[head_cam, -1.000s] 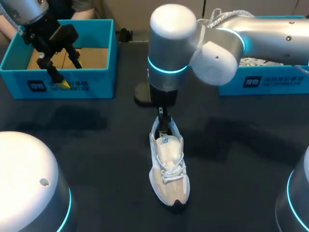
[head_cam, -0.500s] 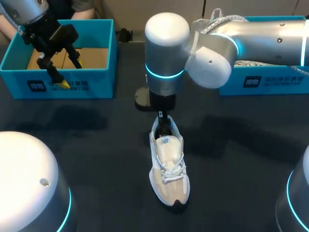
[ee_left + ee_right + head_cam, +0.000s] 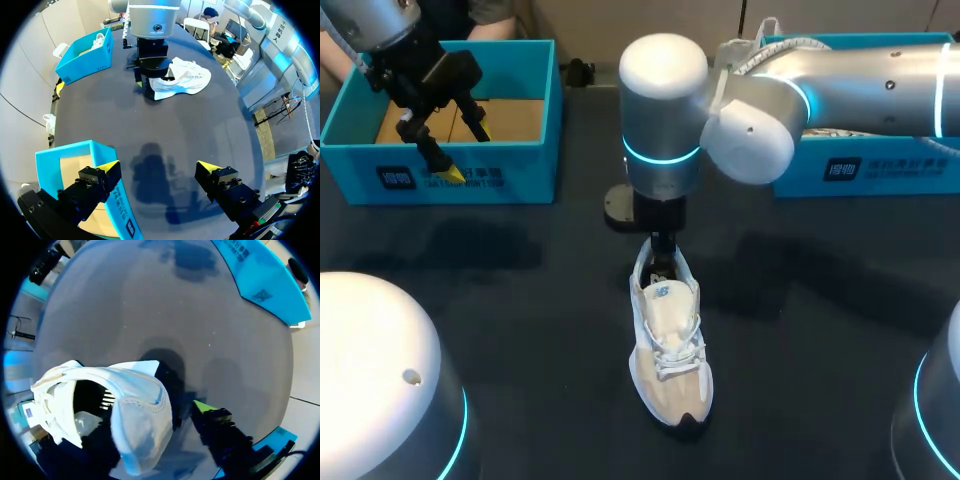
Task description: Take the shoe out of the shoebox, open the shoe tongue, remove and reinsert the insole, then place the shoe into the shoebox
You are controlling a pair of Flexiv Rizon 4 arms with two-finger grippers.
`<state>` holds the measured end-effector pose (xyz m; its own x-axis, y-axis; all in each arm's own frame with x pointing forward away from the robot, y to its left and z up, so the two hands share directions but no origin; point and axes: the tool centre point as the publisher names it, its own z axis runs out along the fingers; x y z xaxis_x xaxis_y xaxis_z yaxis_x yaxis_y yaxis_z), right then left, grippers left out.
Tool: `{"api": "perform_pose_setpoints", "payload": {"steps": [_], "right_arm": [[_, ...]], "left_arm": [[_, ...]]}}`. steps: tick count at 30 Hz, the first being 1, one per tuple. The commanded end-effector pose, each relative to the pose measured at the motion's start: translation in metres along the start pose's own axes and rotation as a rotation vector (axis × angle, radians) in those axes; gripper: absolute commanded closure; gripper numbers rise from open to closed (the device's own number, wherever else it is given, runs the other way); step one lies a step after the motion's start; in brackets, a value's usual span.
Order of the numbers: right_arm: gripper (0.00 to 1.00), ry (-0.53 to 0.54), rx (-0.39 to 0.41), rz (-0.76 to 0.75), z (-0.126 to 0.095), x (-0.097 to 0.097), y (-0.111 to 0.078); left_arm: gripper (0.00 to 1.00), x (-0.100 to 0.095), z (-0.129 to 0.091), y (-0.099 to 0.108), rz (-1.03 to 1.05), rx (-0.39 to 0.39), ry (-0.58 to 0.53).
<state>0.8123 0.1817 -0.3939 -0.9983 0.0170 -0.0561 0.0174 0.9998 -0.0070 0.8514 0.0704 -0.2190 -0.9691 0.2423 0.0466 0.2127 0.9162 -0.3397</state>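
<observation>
Right gripper (image 3: 662, 262) straddles shoe (image 3: 668, 345) heel, outer finger (image 3: 202, 406) just clear, unclamped; left gripper (image 3: 157, 166) spread wide, far from shoe.

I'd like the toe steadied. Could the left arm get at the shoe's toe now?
Probably yes: the left pincer hangs open over the shoebox, and the right pincer crowds only the shoe heel.
</observation>
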Motion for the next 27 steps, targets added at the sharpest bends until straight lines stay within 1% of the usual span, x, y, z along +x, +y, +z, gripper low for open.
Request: {"api": "perform_pose_setpoints", "payload": {"steps": [1,2,3,4,5,6,12,17,20,27], "right_arm": [[0.51,0.003,0.000,0.003,0.004,0.000,-0.001],[0.52,0.004,0.001,0.005,0.005,0.000,-0.001],[0.56,0.004,0.001,0.007,0.005,0.000,-0.002],[0.65,0.002,0.000,0.009,0.005,0.000,-0.002],[0.89,-0.001,0.000,0.011,0.005,0.001,-0.002],[1.00,-0.005,0.000,0.011,0.005,0.001,-0.003],[1.00,-0.024,-0.009,0.026,-0.001,0.004,-0.008],[1.00,-0.022,-0.050,0.039,-0.016,0.010,-0.018],[1.00,-0.022,-0.063,0.055,-0.029,0.012,-0.030],[1.00,-0.033,-0.102,0.086,-0.071,0.012,-0.066]], "left_arm": [[0.00,0.001,0.000,0.000,0.000,-0.003,-0.001],[0.00,0.001,0.000,0.000,0.000,-0.003,-0.001],[0.00,0.001,0.000,0.000,0.000,-0.003,-0.001],[0.00,0.001,0.000,0.000,0.000,-0.003,-0.001],[0.00,0.001,0.000,0.000,0.000,-0.003,-0.001],[0.00,0.001,0.000,0.000,0.000,-0.003,-0.001],[0.00,0.001,0.000,0.000,0.000,-0.003,-0.001],[0.00,0.001,0.000,0.000,0.000,-0.003,-0.001],[0.00,0.001,0.000,0.000,0.000,-0.003,-0.001],[0.00,0.001,0.000,0.000,0.000,-0.003,-0.001]]}}
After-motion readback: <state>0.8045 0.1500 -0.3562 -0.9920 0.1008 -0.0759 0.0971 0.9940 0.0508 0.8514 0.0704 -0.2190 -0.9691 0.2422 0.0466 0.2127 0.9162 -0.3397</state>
